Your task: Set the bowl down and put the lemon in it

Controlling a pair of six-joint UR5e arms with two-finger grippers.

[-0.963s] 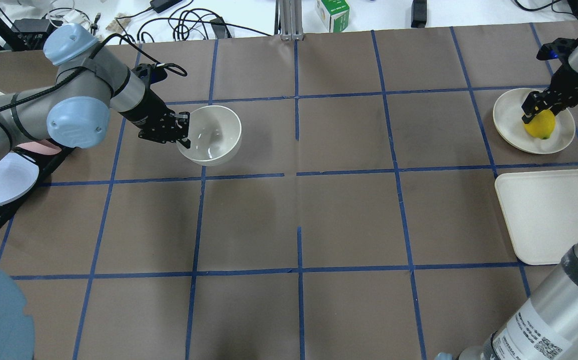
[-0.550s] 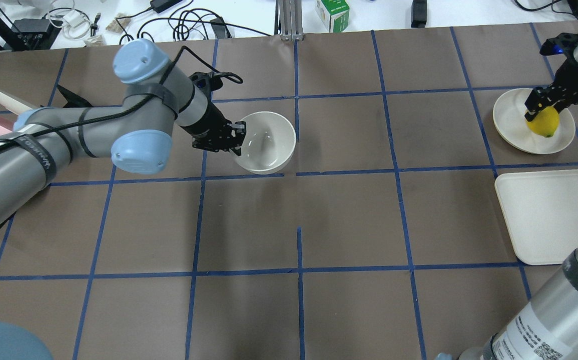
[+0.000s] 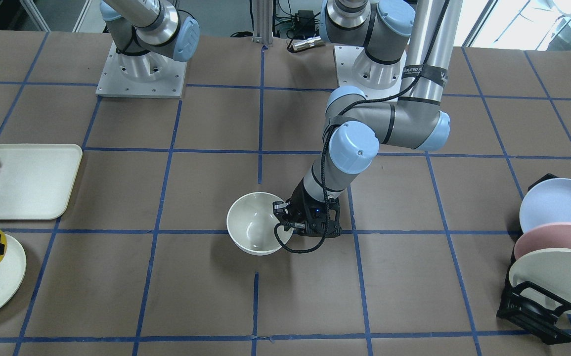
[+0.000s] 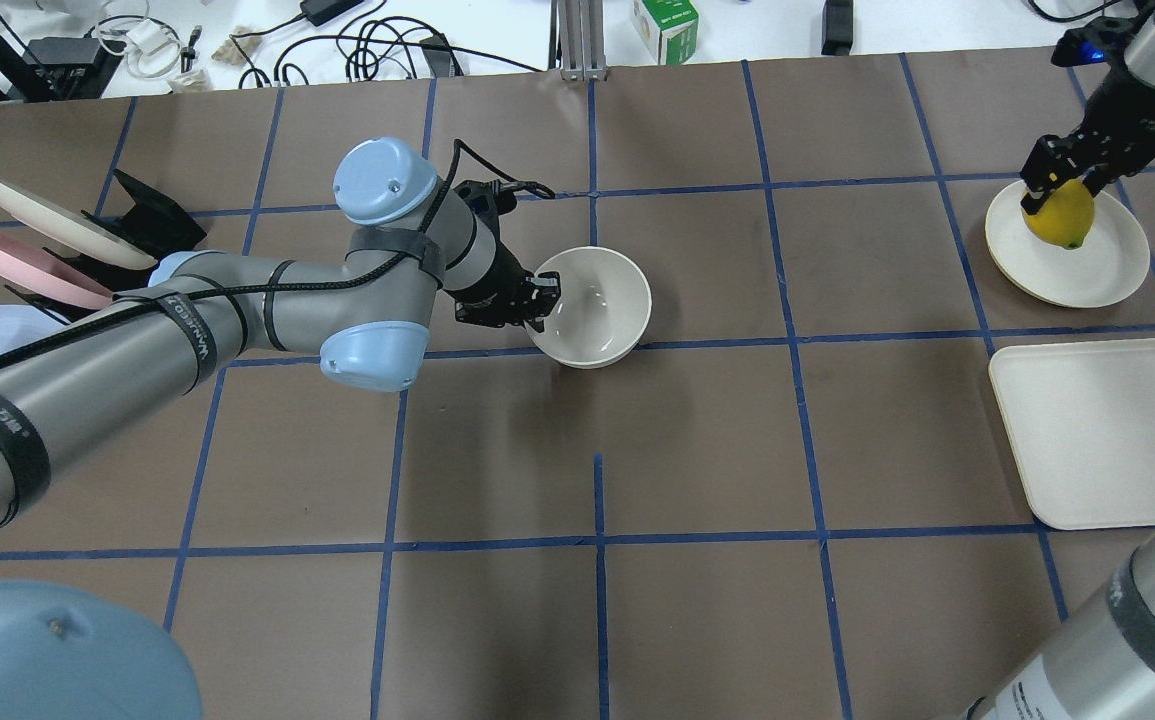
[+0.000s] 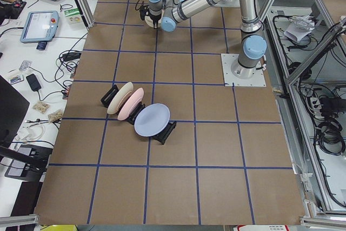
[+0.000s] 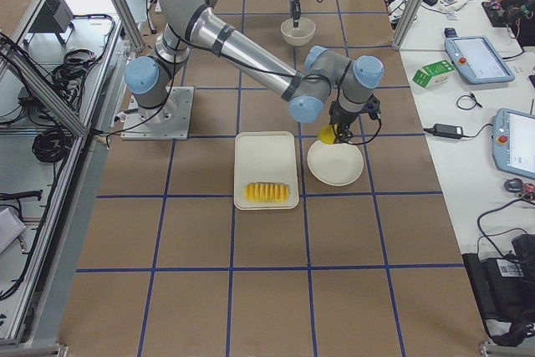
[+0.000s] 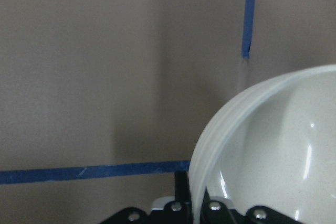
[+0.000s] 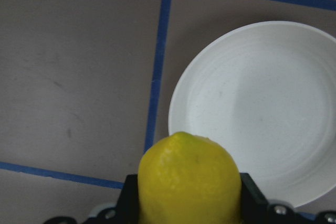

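- The left gripper (image 4: 540, 298) is closed narrowly on the rim of the bowl (image 4: 597, 305), with one finger inside the wall and one outside.
- The bowl sits upright with its mouth up, near the table's middle and just beside a blue tape line (image 4: 717, 343).
- The right gripper (image 4: 1059, 188) is clamped across the lemon (image 4: 1059, 215), its fingers spread to the fruit's width.
- The lemon hangs over the edge of the cream plate (image 4: 1102, 275). Its long axis runs along the gripper's reach, with the tip pointing away from the wrist.

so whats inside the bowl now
Nothing: the bowl shows a bare glossy interior. The left pincer grips its rim, covering a sliver of inner wall. The lemon is in the right pincer.
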